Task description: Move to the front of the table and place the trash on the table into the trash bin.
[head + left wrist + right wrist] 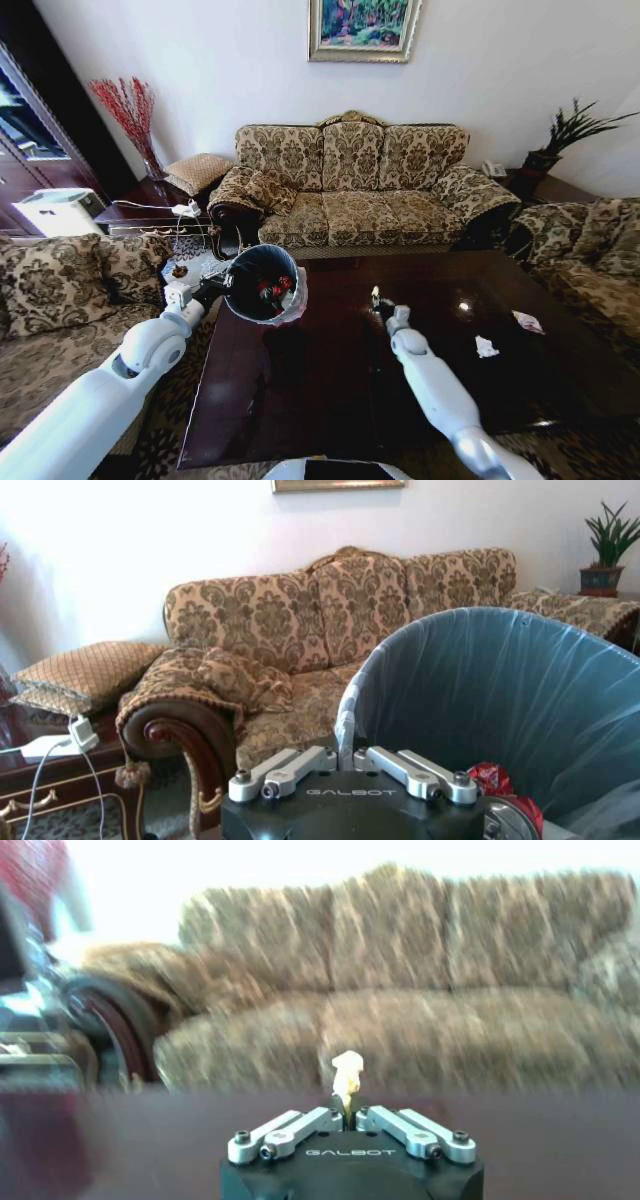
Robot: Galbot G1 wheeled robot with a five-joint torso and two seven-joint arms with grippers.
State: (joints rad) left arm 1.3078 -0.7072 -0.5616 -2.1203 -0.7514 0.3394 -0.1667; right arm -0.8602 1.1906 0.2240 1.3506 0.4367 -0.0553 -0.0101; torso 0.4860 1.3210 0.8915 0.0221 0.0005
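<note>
Right hand (377, 303) is pinched shut on a tiny yellow scrap (346, 1072), up over the dark shiny worktop (330, 400), while the left hand (218, 286) grips the rim of the black bin (262, 283) and tips it toward the scrap, with red trash already inside. The scrap is so small it could slip out or miss the bin and drop on the worktop. White tissue (486, 347) and a wrapper (527, 321) wait far to the right, and a flowery sofa (350, 185) stands behind.
</note>
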